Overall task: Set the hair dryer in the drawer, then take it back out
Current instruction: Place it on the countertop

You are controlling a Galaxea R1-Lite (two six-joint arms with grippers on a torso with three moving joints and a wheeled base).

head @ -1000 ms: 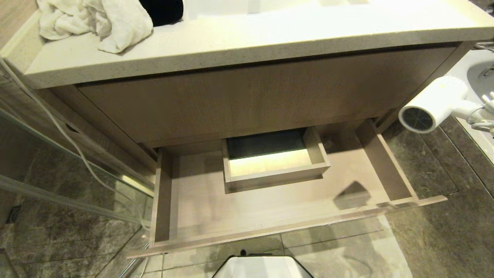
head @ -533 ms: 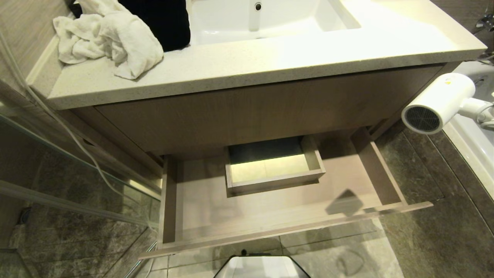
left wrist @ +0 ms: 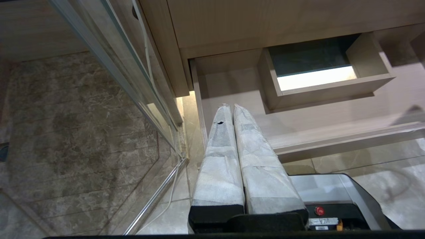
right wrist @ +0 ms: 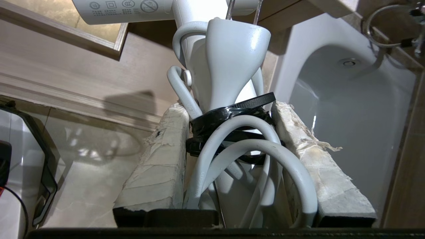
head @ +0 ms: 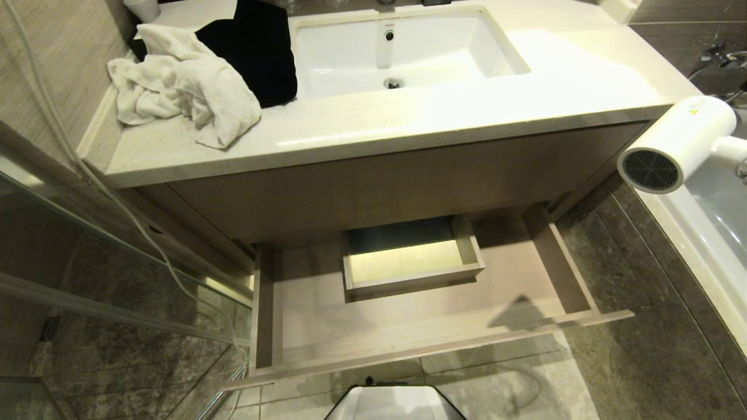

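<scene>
The white hair dryer (head: 677, 146) hangs in the air at the right of the head view, level with the countertop's end, its dark grille facing the vanity. In the right wrist view my right gripper (right wrist: 228, 107) is shut on the dryer's handle (right wrist: 232, 56) and the bundled white cord (right wrist: 239, 146) tied with black straps. The drawer (head: 408, 326) stands pulled out below the vanity, nothing lying on its floor, with a boxed cut-out (head: 411, 256) at the back. My left gripper (left wrist: 231, 107) is shut and empty, parked short of the drawer's (left wrist: 332, 139) left front corner.
A white towel (head: 187, 93) and a black item (head: 257, 46) lie on the countertop (head: 408, 122) beside the sink (head: 397, 49). A bathtub (head: 718, 233) runs along the right. A glass panel (head: 87, 262) stands on the left. My base (head: 397, 405) is before the drawer.
The head camera has risen, so the whole scene slid down and the sink came into view. The dryer stays held at the right edge, now beside the countertop's end.
</scene>
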